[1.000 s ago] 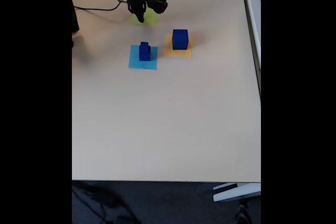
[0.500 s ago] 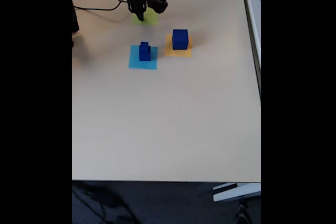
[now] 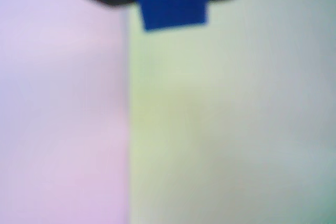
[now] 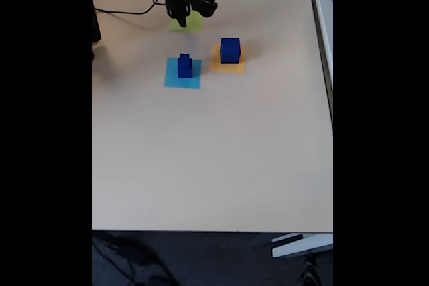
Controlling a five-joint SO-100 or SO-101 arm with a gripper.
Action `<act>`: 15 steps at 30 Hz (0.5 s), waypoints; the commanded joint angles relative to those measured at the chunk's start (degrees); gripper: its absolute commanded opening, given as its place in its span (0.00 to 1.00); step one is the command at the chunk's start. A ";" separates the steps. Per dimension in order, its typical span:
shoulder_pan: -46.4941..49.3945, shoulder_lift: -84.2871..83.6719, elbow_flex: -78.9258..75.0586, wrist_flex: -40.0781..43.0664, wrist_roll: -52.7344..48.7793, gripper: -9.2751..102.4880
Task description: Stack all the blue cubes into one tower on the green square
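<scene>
Pale beige bench (image 4: 214, 152) was mostly bare; dark floor showed below its near edge, w/ a white strip along its right edge in fixed view. Pincer (image 4: 179, 18) hung over the green square (image 4: 190, 23) at the far end, pinching a small blue cube (image 3: 172, 2), per wrist view. Just toward the near edge from the green square: a light-blue square (image 4: 182, 74) carrying two stacked blue cubes (image 4: 185, 65), and an orange-yellow square (image 4: 228, 59) carrying a large blue cube (image 4: 230, 50).
</scene>
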 commanded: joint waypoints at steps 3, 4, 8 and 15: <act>5.89 6.33 -8.53 4.22 -6.68 0.08; 6.94 6.94 -9.23 4.66 -7.73 0.08; 10.90 8.35 -12.30 7.29 -11.51 0.08; 16.44 10.99 -12.57 9.93 -16.08 0.08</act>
